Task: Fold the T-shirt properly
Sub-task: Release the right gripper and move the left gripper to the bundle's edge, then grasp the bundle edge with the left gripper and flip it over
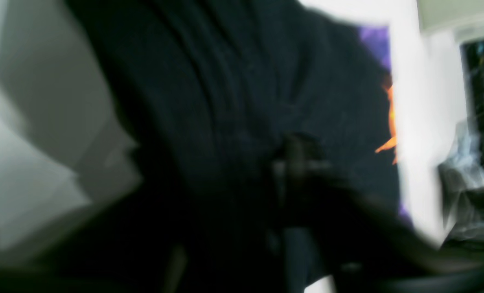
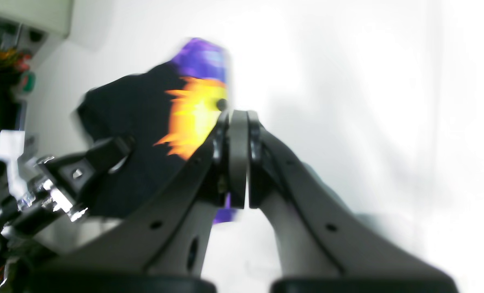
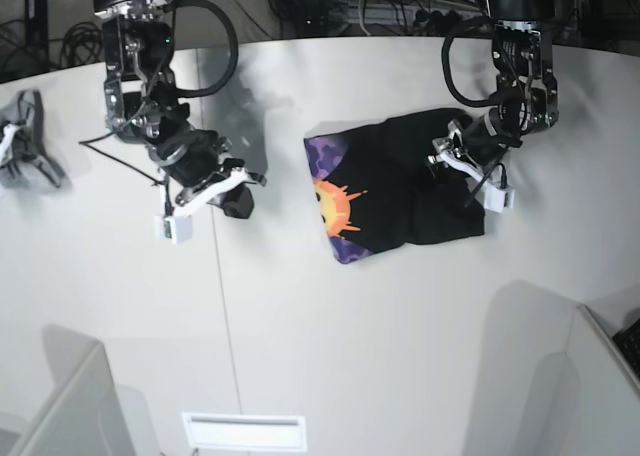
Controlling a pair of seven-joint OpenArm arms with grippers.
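The T-shirt (image 3: 410, 191) lies folded into a rough rectangle on the white table (image 3: 300, 326), black side up, with the orange sun and purple print showing along its left edge. My left gripper (image 3: 455, 161) is over the shirt's right part. In the blurred left wrist view its dark fingers (image 1: 298, 158) show against the black T-shirt (image 1: 246, 101), and how the jaws stand is unclear. My right gripper (image 2: 237, 122) is shut with nothing in it, and the T-shirt (image 2: 132, 122) lies beyond it. In the base view the right gripper (image 3: 238, 198) hangs left of the shirt, apart from it.
A grey bundle (image 3: 25, 141) lies at the table's far left edge. Grey panels stand at the front left (image 3: 70, 406) and front right (image 3: 590, 376). Cables and equipment (image 3: 330, 6) run behind the table's back edge.
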